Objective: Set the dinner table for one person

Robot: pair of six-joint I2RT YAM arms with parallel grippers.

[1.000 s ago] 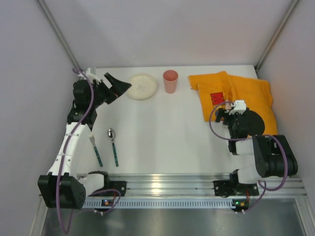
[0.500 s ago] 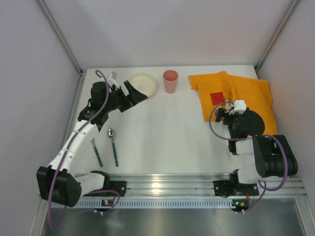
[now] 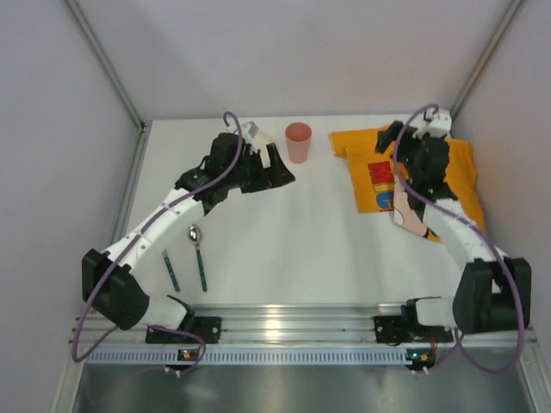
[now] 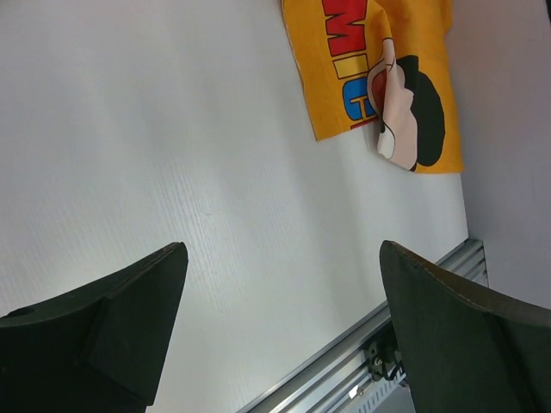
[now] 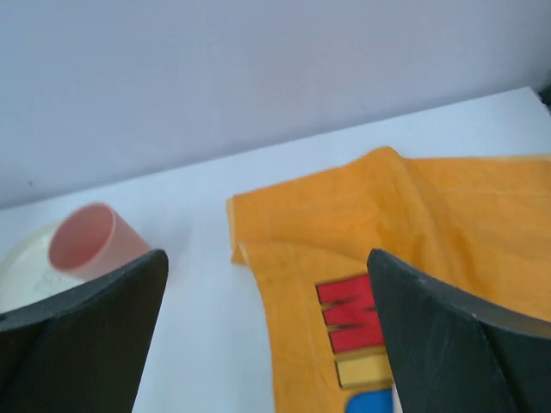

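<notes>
White table [image 3: 284,249] lies under both arms, rail at the near edge. Your left gripper [image 3: 279,169] hangs wide open near the cup [image 3: 298,140]; your right gripper [image 3: 389,136] gapes over the cloth [image 3: 349,151].

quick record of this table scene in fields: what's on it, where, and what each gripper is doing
table: white tabletop, rail along the near edge
cup: pink cup, upright, far middle
plate: cream plate, beside the cup; hidden under the left arm in the top view
cutlery: fork and spoon, side by side, near left
cloth: orange cloth, far right
left: left gripper open, empty, above bare table
right: right gripper open, empty, over the cloth's far edge
setting: not yet laid out
</notes>
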